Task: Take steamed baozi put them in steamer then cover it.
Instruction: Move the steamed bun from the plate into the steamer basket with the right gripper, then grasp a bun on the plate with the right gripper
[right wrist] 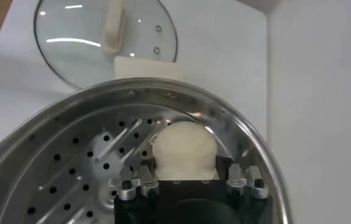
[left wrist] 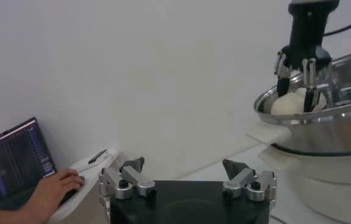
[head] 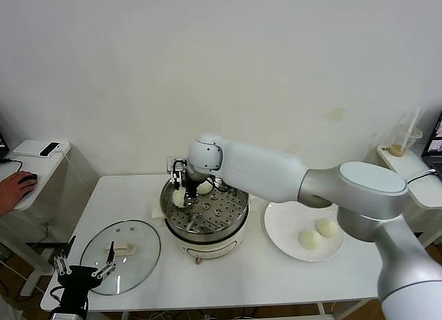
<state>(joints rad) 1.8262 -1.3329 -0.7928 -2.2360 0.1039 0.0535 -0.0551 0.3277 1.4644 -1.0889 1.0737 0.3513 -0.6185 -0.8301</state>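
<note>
Head view shows a white table (head: 228, 278) against a plain white wall, with a small side table at the robot's left where a person's hand (head: 15, 190) rests on a mouse. No readable writing shows. Nearest, the left gripper (head: 84, 270) hangs idle at the table's front edge, jaws spread wide and empty, high above the rim of the one glass cover (head: 121, 256). Beyond it, the right gripper (head: 181, 189) reaches into the one steamer (head: 204, 220), fingers partly parted around a baozi (head: 179, 198) sitting on the perforated tray; whether they grip it I cannot tell. A second bun (head: 205, 187) lies just behind. Two more buns (head: 319, 233) sit on a white plate (head: 283, 230) off to its right.
</note>
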